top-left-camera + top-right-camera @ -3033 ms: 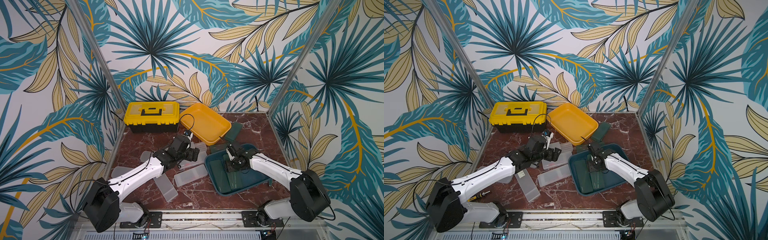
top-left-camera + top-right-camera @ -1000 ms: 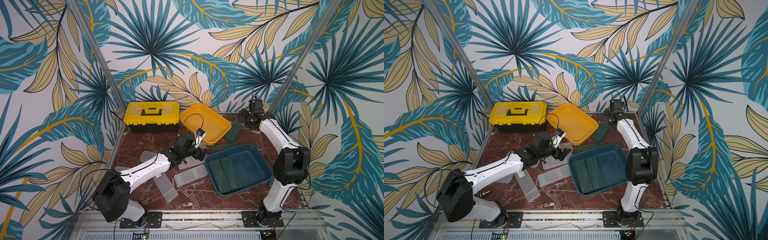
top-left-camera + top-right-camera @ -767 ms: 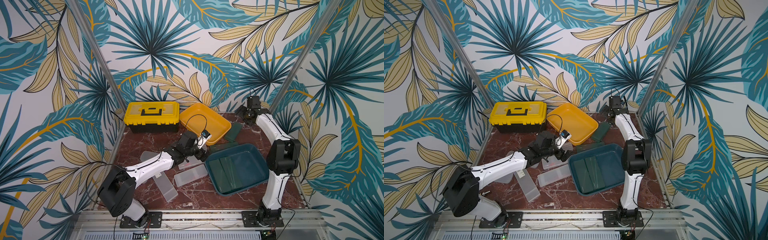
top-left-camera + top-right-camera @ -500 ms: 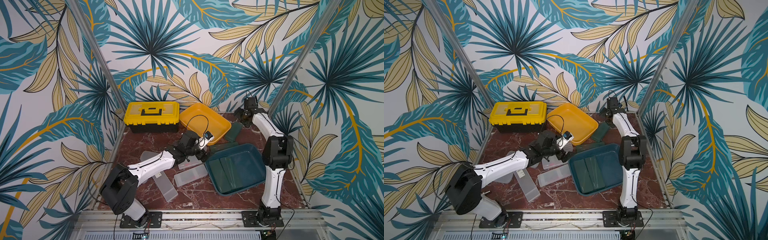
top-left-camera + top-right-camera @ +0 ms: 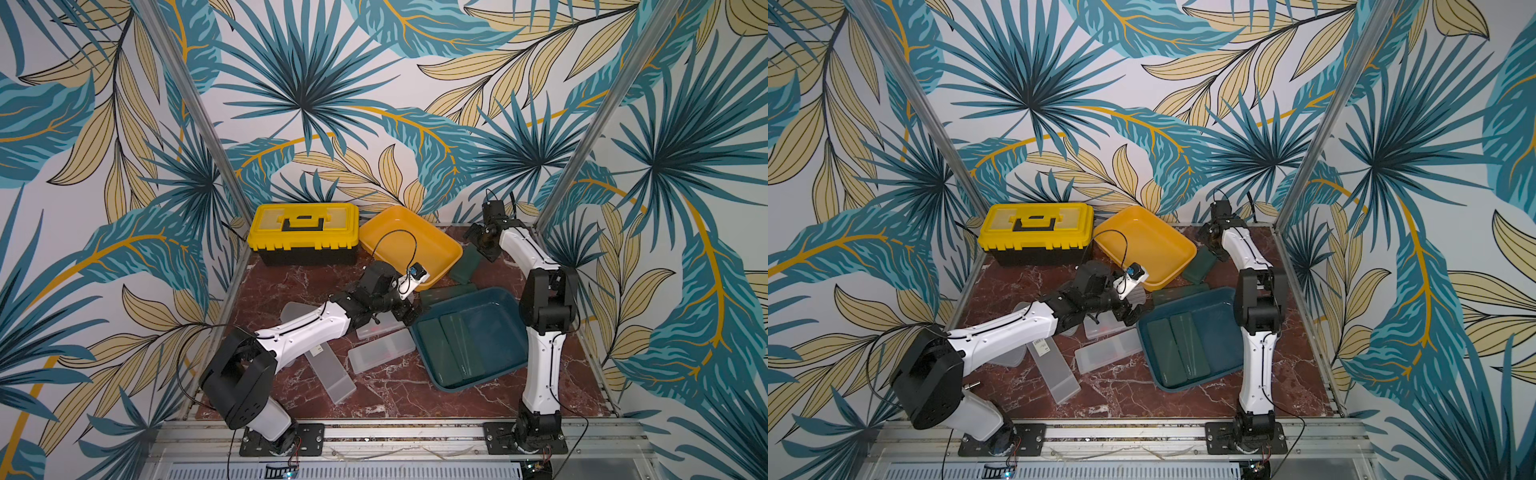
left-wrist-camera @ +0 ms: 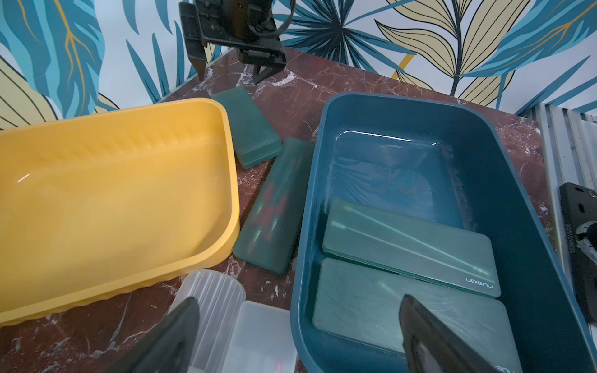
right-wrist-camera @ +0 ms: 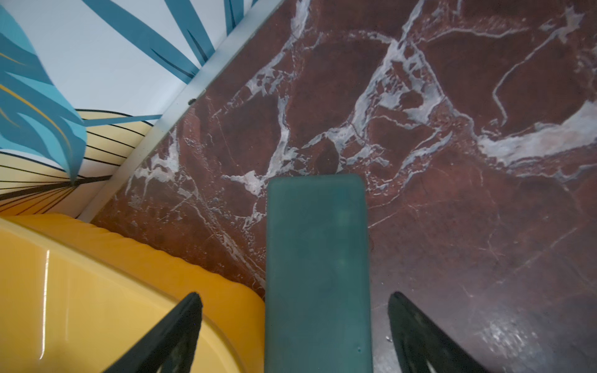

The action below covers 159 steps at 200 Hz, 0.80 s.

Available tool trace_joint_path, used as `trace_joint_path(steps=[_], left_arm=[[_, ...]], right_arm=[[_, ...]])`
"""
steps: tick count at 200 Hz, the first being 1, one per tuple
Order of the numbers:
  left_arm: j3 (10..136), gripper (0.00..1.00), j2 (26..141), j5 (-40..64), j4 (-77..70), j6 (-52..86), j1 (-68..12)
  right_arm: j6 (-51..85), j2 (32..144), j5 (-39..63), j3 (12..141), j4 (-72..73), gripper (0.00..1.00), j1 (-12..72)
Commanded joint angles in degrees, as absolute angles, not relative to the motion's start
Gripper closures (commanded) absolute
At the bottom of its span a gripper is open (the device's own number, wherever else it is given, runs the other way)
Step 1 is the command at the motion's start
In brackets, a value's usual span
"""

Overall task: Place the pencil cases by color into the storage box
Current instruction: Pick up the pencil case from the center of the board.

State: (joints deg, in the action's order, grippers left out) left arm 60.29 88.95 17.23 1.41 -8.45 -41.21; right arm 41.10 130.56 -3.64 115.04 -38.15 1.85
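Pencil cases (image 5: 451, 353) of two kinds, dark green opaque and frosted white: all flat, long, hard-shelled plastic with rounded corners. Probably light and stiff, unlikely to give under a pinch, yet smooth enough to skate on the marble counter (image 5: 415, 395) or slip from a loose hold. Two green ones lying side by side inside the blue storage box (image 5: 469, 293). Third green case (image 6: 274, 206) just outside the far rim of that box, squeezed between it and the yellow storage box (image 5: 432, 237). Fourth green case (image 7: 316, 274) farther beyond the same rim, flat on the counter. Frosted cases (image 5: 380, 351) scattered off the box's left side, with a barcode sticker (image 5: 1040, 343) on one. Right end effector (image 7: 294, 295) spread wide and empty, poised over the fourth green case, one finger to either long side, clear of both edges. Left end effector (image 6: 297, 299) likewise wide, holding nothing, hovering at the box's far-left corner above its rim and the nearest frosted cases. Best taken across the narrow width near mid-length, fingers square on the long edges and low, almost at the counter, closed firmly. Never by one end, for fear of tilt and swing.
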Motion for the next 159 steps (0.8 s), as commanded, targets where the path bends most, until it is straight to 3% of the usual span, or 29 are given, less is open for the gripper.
trace_joint_path(steps=[1, 159], left_arm=[[60.5, 0.03, 87.1, 17.8, 0.1, -7.4, -41.5], [59.4, 0.03, 85.1, 18.7, 0.1, -7.6, -41.5]], right_arm=[[40.1, 131.9, -4.0, 115.6, -40.2, 0.09, 1.7], [38.0, 138.9, -3.4, 120.8, -42.5, 0.09, 1.6]])
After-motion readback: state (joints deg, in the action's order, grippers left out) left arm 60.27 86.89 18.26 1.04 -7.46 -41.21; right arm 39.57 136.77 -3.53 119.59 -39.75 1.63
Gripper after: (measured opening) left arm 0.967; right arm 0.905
